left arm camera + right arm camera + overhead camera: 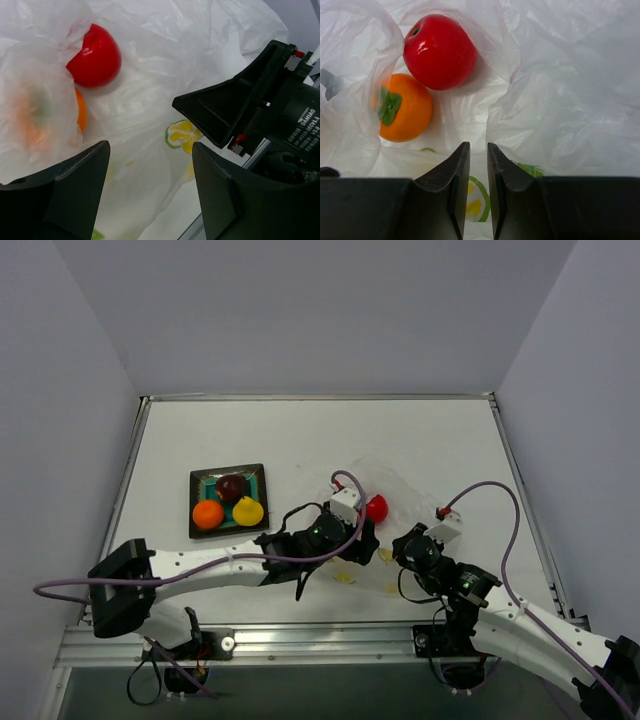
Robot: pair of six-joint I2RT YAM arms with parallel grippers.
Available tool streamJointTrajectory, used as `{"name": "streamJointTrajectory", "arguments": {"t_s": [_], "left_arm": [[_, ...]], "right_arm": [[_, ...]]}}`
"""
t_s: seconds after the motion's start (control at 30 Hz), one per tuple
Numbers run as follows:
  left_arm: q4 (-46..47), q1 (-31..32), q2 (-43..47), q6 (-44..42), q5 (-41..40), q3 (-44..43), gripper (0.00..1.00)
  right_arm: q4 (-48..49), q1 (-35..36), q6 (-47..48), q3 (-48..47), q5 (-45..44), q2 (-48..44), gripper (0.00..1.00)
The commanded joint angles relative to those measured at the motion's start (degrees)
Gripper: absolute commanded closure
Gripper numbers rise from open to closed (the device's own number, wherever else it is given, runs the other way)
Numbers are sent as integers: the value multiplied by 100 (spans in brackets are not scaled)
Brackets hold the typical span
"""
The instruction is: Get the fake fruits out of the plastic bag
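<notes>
White tabletop [300,440], grey walls round it. Well left of the plastic bag [560,100] sits the teal plate [215,472] with a maroon fruit [232,486], an orange fruit [208,514] and a yellow fruit [248,511] on it, so we judge the job partly done. Left gripper [150,150] hangs over the bag's left part, jaws wide apart, only film below them. Two more fruits sit inside the bag, touching: red apple [439,51] and, just beside it, an orange persimmon [405,107], which shows through a layer of film in the left wrist view. Both are roundish, so there is no long axis to line up on. From the left jaws the apple lies ahead and off to the left, and we read that arm as the nearer one. Right gripper [478,147] is at the bag's near right, jaws closed to a sliver with a fold of film running into the gap. We think it is pinching the bag, and the fruits lie ahead of it and off to the left. Next grab likely falls to the left arm. Risk: catching film with the apple.
</notes>
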State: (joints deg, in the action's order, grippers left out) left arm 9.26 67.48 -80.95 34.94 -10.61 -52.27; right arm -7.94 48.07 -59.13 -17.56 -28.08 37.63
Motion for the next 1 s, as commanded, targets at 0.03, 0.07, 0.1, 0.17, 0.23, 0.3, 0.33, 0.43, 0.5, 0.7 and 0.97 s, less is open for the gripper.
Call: {"name": "streamJointTrajectory", "arguments": {"t_s": [0.03,0.07,0.1,0.17,0.23,0.3,0.33,0.43,0.5,0.7,0.97], "left_arm": [[323,72,-666,188,-535,-705,36],[322,72,-946,232,-660,-853,36],[322,63,-1080,259,-722,-933,36],[191,54,-1500,250,-995,-1153,35],[59,46,-1748,224,-1223,-1504,29],[24,11,-2038,180,-1513,-1776,25],[-63,-7,-2152,189,-1627,-1865,23],[-117,-191,-2478,294,-1707,-2094,23],[-126,-288,-2610,312,-1847,-2147,22],[-266,-350,-2909,198,-2164,-2472,19],[-302,-570,-3550,242,-1778,-2788,18]], "right_arm": [[-67,-140,-28,86,39,-89,83],[-67,-132,-28,86,48,-106,84],[-67,-132,-19,86,48,-106,84],[-67,-123,-2,78,65,-98,84],[-67,-97,-2,77,74,-63,84],[-67,-35,-28,86,74,-54,84],[-67,-9,-37,104,74,-54,84],[-67,53,-81,139,57,-115,84],[-49,88,-98,174,65,-150,83],[-40,106,-81,183,74,-159,83],[-32,141,-72,201,100,-203,84]]}}
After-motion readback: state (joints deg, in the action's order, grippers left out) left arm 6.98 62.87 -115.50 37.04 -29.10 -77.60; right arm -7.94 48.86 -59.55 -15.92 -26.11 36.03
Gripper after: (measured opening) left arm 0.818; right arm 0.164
